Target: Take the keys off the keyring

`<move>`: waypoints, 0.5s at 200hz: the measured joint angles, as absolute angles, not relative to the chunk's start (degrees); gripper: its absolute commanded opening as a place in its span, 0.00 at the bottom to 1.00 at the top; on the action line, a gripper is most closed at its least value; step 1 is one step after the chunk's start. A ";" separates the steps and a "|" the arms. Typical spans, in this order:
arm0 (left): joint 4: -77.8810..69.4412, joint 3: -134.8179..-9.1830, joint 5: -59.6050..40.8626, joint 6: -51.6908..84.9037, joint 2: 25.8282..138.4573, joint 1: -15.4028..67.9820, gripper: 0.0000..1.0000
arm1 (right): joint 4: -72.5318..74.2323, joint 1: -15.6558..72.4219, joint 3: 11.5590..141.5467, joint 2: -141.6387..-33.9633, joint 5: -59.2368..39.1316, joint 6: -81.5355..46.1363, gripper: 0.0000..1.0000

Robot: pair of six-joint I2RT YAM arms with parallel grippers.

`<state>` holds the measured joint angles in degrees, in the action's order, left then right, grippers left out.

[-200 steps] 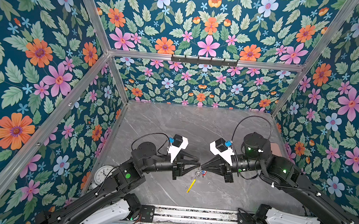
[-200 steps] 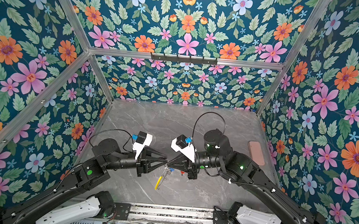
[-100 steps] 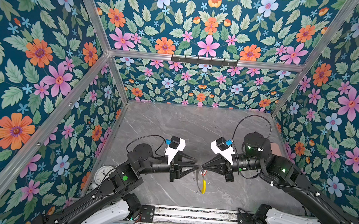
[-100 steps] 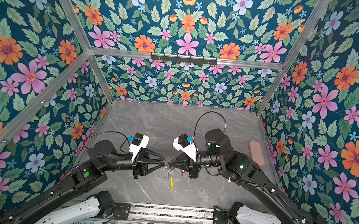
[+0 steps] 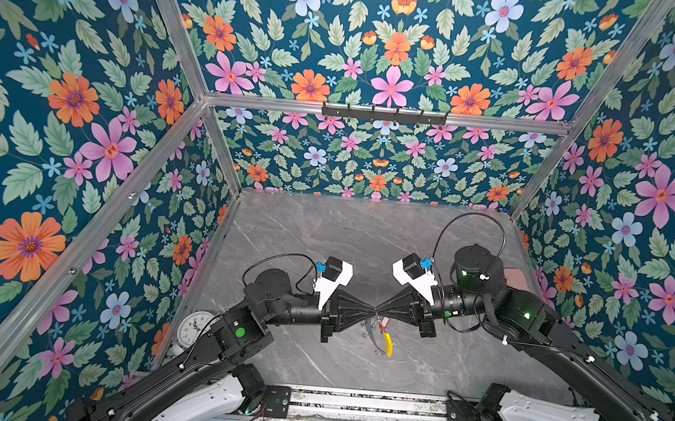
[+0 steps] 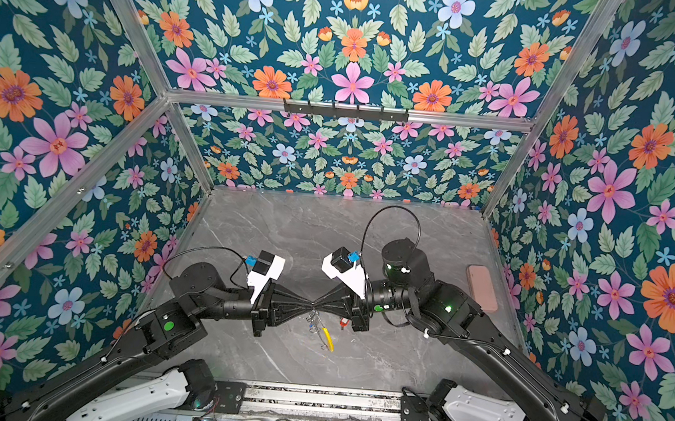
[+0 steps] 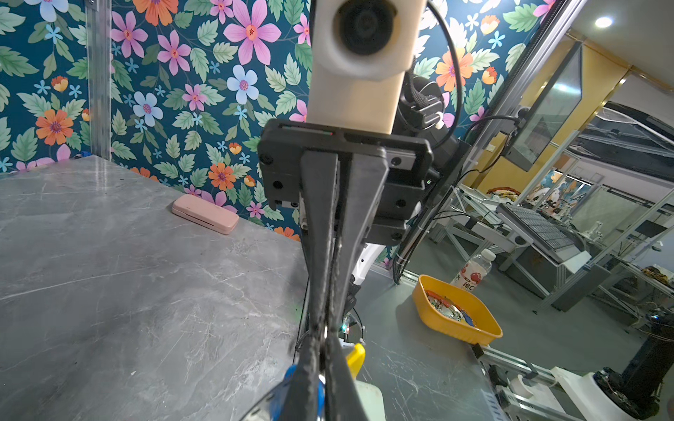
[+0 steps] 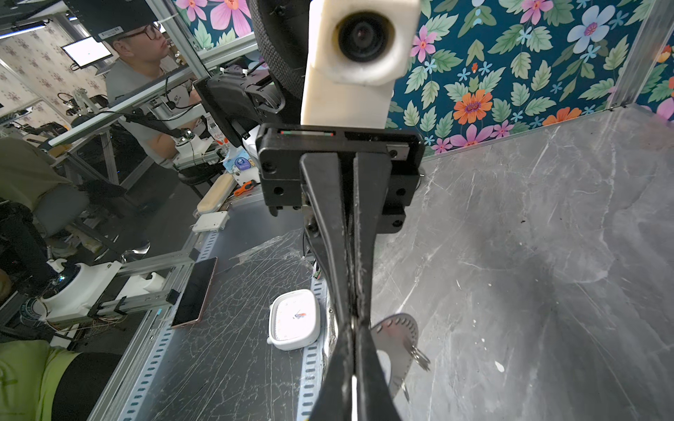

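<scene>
Above the near-middle of the grey table (image 5: 345, 241), clear of its surface, the keyring (image 5: 387, 343) hangs under the 2 meeting tips, yellow section lowest. On the right gripper (image 5: 380, 307), fingers (image 7: 321, 237) are pressed together on the hoop's top, carrying it. On the left gripper (image 5: 369, 309), fingers (image 8: 328, 237) are pressed together too, tip to tip with the right. The blue-tag key (image 7: 290, 377) sits right at the left tips; can't tell whether they pinch it or the hoop. The red-tag key (image 5: 384, 322) dangles just under the right tip. Both keys on the ring, 0 off.

Handling, my read: light, thin, stiff hoop of slick metal that swings and twists freely. Keys look small and flat, floppy on their loops. Best hold: hoop in 1 gripper, plastic tag or flat key head in the other, since tags should slip less than bare metal.

Versus 0.5 s back: left jaws were spread and stood off from the ring; now moved in and closed. Right grip unchanged; ring hangs much the same.
</scene>
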<state>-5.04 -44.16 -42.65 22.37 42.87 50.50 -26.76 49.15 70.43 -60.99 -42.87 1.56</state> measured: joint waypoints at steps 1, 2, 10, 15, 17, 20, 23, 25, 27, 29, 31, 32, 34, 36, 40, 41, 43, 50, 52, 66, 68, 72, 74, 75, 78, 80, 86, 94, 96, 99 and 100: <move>-5.08 -44.14 -42.68 22.39 42.87 50.50 0.00 | -26.76 49.15 70.43 -60.99 -42.87 1.56 0.00; -5.13 -44.12 -42.70 22.41 42.87 50.50 0.00 | -26.74 49.15 70.43 -60.99 -42.87 1.54 0.00; -5.61 -43.92 -42.85 22.52 42.87 50.41 0.00 | -26.39 49.15 70.30 -60.99 -42.83 1.43 0.00; -6.02 -43.72 -42.81 22.70 42.87 50.39 0.00 | -26.13 49.15 70.19 -60.93 -42.74 1.39 0.00; -6.15 -43.66 -42.78 22.81 42.87 50.39 0.00 | -25.98 49.15 70.13 -60.90 -42.70 1.37 0.00; -6.50 -43.53 -42.65 22.94 42.87 50.41 0.00 | -25.82 49.15 70.02 -60.88 -42.59 1.17 0.00; -6.76 -43.42 -42.65 23.14 42.87 50.41 0.00 | -25.58 49.12 69.91 -60.80 -42.50 0.91 0.02; -6.96 -43.35 -42.65 23.27 42.87 50.41 0.00 | -25.43 49.12 69.78 -60.75 -42.46 0.71 0.03; -7.16 -43.29 -42.63 23.44 42.87 50.41 0.00 | -25.21 49.12 69.67 -60.69 -42.41 0.45 0.05; -7.31 -43.22 -42.61 23.62 42.87 50.41 0.00 | -25.08 49.12 69.60 -60.64 -42.39 0.32 0.07; -7.46 -43.16 -42.50 23.73 42.85 50.41 0.00 | -24.93 49.12 69.49 -60.55 -42.35 0.19 0.09; -7.53 -43.13 -42.46 23.73 42.85 50.41 0.00 | -24.73 49.12 69.41 -60.51 -42.28 0.14 0.10; -7.75 -43.07 -42.41 23.73 42.85 50.41 0.00 | -24.58 49.12 69.32 -60.45 -42.22 0.14 0.11; -7.86 -43.00 -42.35 23.75 42.83 50.41 0.00 | -24.32 49.12 69.19 -60.34 -42.09 0.14 0.13; -8.27 -42.85 -42.06 23.88 42.78 50.41 0.00 | -23.62 49.12 68.79 -60.12 -41.80 -0.16 0.16; -8.40 -42.78 -42.02 23.90 42.76 50.41 0.00 | -23.49 49.12 68.73 -60.07 -41.78 -0.23 0.17; -8.67 -42.70 -42.02 23.92 42.72 50.41 0.00 | -23.09 49.12 68.49 -59.90 -41.69 -0.56 0.18; -9.63 -42.24 -41.36 24.25 42.50 50.41 0.00 | -21.21 49.19 67.48 -59.27 -41.56 -1.50 0.24; -9.85 -42.13 -41.17 24.32 42.46 50.41 0.00 | -20.86 49.19 67.24 -59.11 -41.56 -1.52 0.25; -12.14 -40.84 -40.32 25.39 41.91 50.41 0.00 | -15.44 49.28 64.14 -57.08 -40.69 -3.38 0.32; -12.40 -40.71 -40.21 25.34 41.85 50.41 0.00 | -14.35 49.28 63.55 -56.73 -40.36 -3.84 0.33; -13.04 -40.34 -39.92 25.39 41.69 50.41 0.00 | -12.73 49.28 62.50 -56.05 -39.88 -4.58 0.34; -13.45 -40.14 -39.79 25.43 41.65 50.43 0.00 | -11.55 49.28 61.82 -55.64 -39.62 -5.04 0.34; -13.58 -40.07 -39.72 25.43 41.63 50.43 0.00 | -11.18 49.28 61.58 -55.51 -39.51 -5.17 0.34; -14.22 -39.77 -39.40 25.54 41.54 50.46 0.00 | -10.11 49.30 60.77 -54.98 -39.05 -5.76 0.35; -14.52 -39.66 -39.22 25.58 41.50 50.48 0.00 | -9.04 49.30 60.14 -54.59 -38.74 -6.13 0.36; -15.73 -39.18 -38.63 25.71 41.39 50.52 0.00 | -6.33 49.36 58.39 -53.56 -37.58 -7.42 0.37; -17.58 -38.44 -37.89 26.26 41.21 50.52 0.00 | -2.00 49.60 55.83 -52.21 -35.92 -9.23 0.38; -18.04 -38.26 -37.65 26.52 41.17 50.52 0.00 | -1.21 49.65 55.35 -51.96 -35.62 -9.52 0.38; -18.65 -37.98 -37.30 26.79 41.08 50.52 0.00 | 0.30 49.76 54.28 -51.37 -34.96 -10.24 0.38; -18.83 -37.91 -37.23 26.83 41.06 50.52 0.00 | 0.60 49.76 54.06 -51.27 -34.81 -10.39 0.39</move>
